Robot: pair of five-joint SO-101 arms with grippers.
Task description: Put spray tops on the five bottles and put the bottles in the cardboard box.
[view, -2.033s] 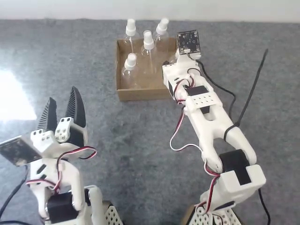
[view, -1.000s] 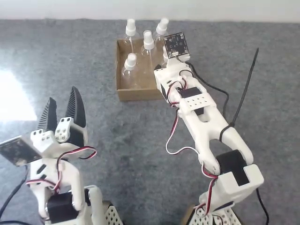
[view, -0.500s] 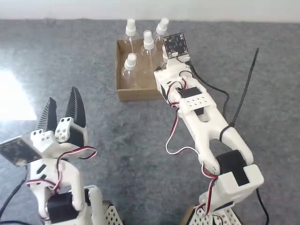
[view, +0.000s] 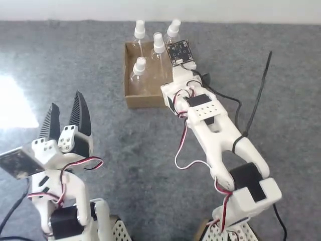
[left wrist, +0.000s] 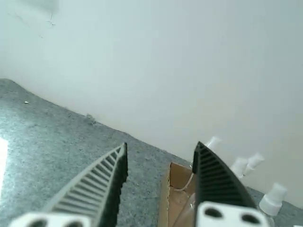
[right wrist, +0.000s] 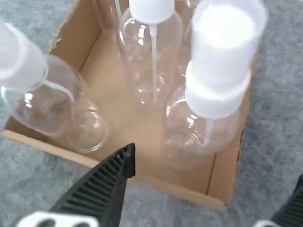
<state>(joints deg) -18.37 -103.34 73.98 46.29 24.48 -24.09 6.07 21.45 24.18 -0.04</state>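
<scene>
Found clear bottles (view: 138, 79) standing capped inside the cardboard box (view: 145, 100).
Judged them light, slick, easily dented; best gripped at the neck below the spray top (right wrist: 222, 52). Saw right end effector (right wrist: 215, 165) spread wide over them, left end effector (view: 66, 100) parted, well away.

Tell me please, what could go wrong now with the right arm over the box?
The open right claw is close to the nearest bottle in the cardboard box. Pulling away carelessly might catch its spray top and tip it. The other bottles stand close, so one falling could knock its neighbours over.
</scene>
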